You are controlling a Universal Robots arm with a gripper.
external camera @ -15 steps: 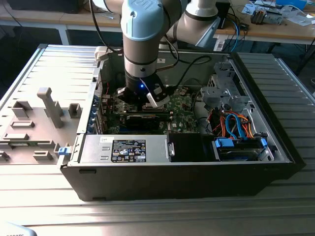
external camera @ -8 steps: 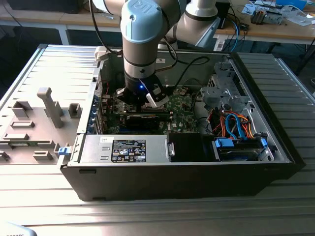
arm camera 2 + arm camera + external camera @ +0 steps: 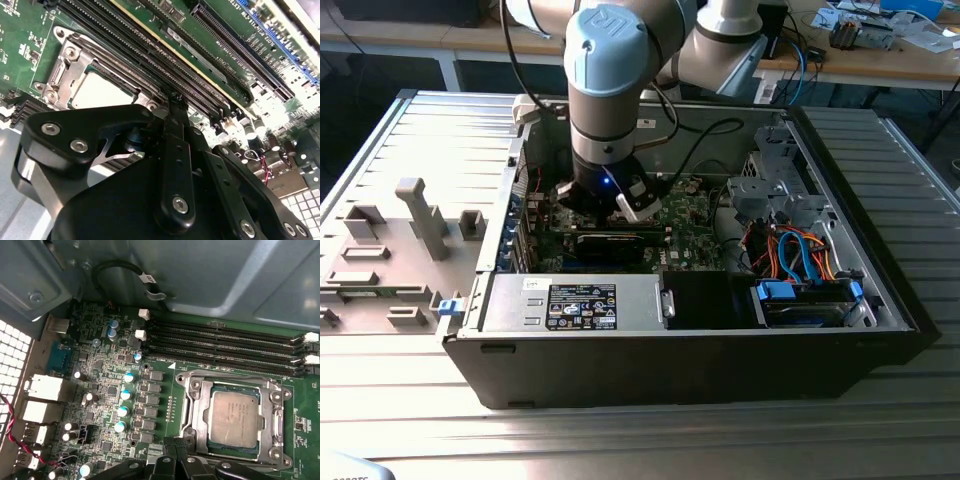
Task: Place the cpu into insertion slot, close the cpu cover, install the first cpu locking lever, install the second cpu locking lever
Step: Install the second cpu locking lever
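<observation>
The chip (image 3: 235,421) sits seated in its socket (image 3: 197,412) under the metal frame (image 3: 226,381), just ahead of the gripper (image 3: 172,107), whose fingers appear pinched narrow and empty; the locking levers seem the step in hand, calling for a precise hook and press.

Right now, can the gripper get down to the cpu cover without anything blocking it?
Probably yes. The gripper sits just beside the cpu cover, which lies flat around the cpu, and no cable or other part crosses the socket in both wrist views.

Open computer case (image 3: 880,300) is laid on a ribbed table (image 3: 620,440); power supply (image 3: 575,305) at 6 o'clock, blue-orange cables (image 3: 800,250) at 3.
</observation>
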